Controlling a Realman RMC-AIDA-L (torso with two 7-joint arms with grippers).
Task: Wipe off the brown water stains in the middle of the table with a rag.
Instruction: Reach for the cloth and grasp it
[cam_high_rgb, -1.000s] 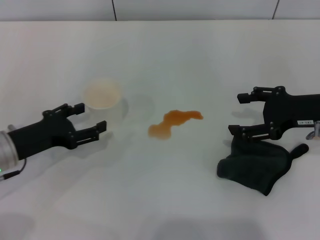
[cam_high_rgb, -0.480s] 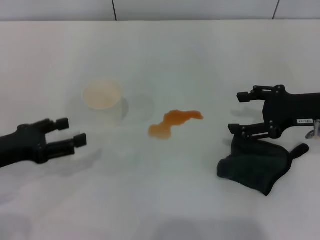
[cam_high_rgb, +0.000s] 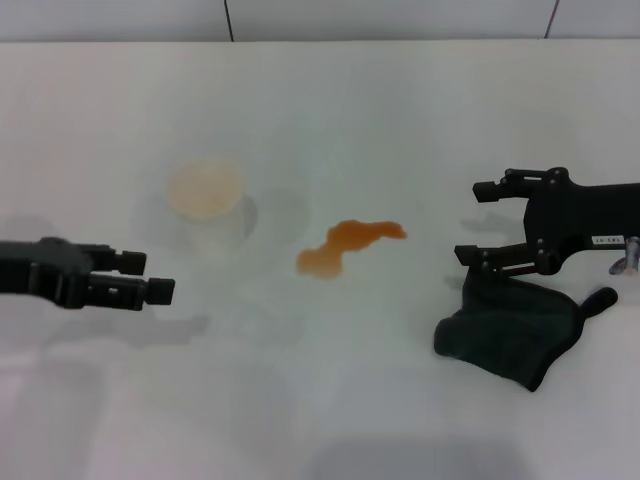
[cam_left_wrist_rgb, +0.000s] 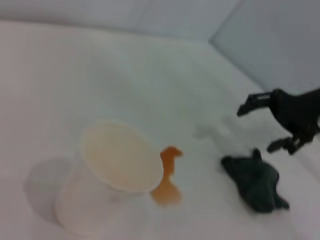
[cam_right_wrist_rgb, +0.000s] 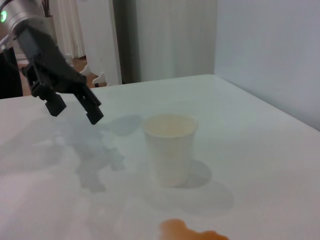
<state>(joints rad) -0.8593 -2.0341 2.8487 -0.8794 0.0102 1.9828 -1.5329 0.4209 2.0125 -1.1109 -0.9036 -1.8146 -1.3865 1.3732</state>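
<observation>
Right pincer (cam_high_rgb: 478, 223), fingers spread apart, hovers just above the dark charcoal soft rag (cam_high_rgb: 512, 330) lying near the plain white table's (cam_high_rgb: 330, 420) front right. Left pincer (cam_high_rgb: 140, 277), fingers also parted, hangs at the left. Between them, unobstructed, lies the orange-brown wavy puddle (cam_high_rgb: 346, 245); a white paper cup (cam_high_rgb: 206, 200) stands farther back-left.

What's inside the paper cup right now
The paper cup stands upright on the table. Its inner wall carries a faint orange-brown tint; no pooled liquid shows. The very bottom isn't clearly visible.
</observation>
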